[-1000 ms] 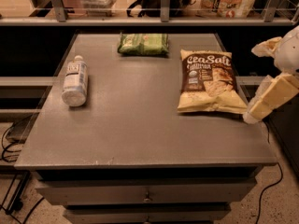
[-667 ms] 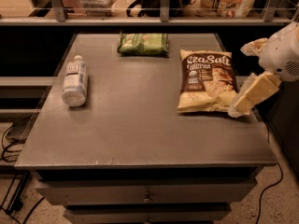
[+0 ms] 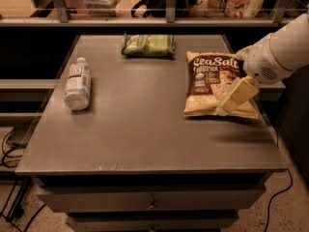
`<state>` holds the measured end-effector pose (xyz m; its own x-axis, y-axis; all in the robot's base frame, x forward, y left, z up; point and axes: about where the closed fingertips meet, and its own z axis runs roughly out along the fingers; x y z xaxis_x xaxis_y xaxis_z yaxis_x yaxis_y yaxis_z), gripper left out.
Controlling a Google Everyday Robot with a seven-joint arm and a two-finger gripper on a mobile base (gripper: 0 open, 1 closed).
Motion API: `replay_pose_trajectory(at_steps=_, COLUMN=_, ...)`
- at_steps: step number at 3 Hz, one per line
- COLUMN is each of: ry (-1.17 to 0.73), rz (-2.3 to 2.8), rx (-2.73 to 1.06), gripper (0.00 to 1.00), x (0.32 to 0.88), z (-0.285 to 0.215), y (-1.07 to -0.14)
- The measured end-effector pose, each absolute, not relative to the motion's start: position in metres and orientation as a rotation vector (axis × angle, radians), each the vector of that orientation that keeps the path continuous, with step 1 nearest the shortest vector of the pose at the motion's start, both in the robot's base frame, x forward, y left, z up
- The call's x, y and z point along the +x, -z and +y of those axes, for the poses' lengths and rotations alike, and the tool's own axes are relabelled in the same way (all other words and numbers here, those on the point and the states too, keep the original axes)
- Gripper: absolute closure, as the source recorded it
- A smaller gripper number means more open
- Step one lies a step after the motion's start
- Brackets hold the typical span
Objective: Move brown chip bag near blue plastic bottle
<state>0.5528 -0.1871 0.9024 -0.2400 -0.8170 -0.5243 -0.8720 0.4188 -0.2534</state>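
The bottle (image 3: 77, 84) lies on its side near the left edge of the counter (image 3: 145, 124), its white cap pointing toward the far edge. What is inside it cannot be made out. The chip bag (image 3: 212, 81) lies flat near the right edge with its dark "Sea Salt" panel facing up, well apart from the bottle. It looks sealed.

The gripper (image 3: 231, 99) reaches in from the right and sits over the bag's lower right corner, a little above it. It is open and does not have hold of the bag.

A green packet (image 3: 148, 45) lies flat by the middle of the far edge.

The counter has a plain grey top with drawers (image 3: 152, 204) below its near edge. Cables (image 3: 9, 146) trail on the speckled floor at the left, and a metal rail (image 3: 145, 21) runs behind the far edge.
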Motion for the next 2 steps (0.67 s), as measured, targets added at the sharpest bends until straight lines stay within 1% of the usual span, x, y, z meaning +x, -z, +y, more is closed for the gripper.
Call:
replay_pose_trajectory(at_steps=1, ry=-0.068, rz=2.158, rx=-1.41, gripper=0.0, x=0.57, z=-0.195, y=-0.878)
replay_pose_trajectory(at_steps=2, ry=-0.069, rz=2.213, rx=-1.417, gripper=0.18, x=0.578, z=-0.2, y=-0.86)
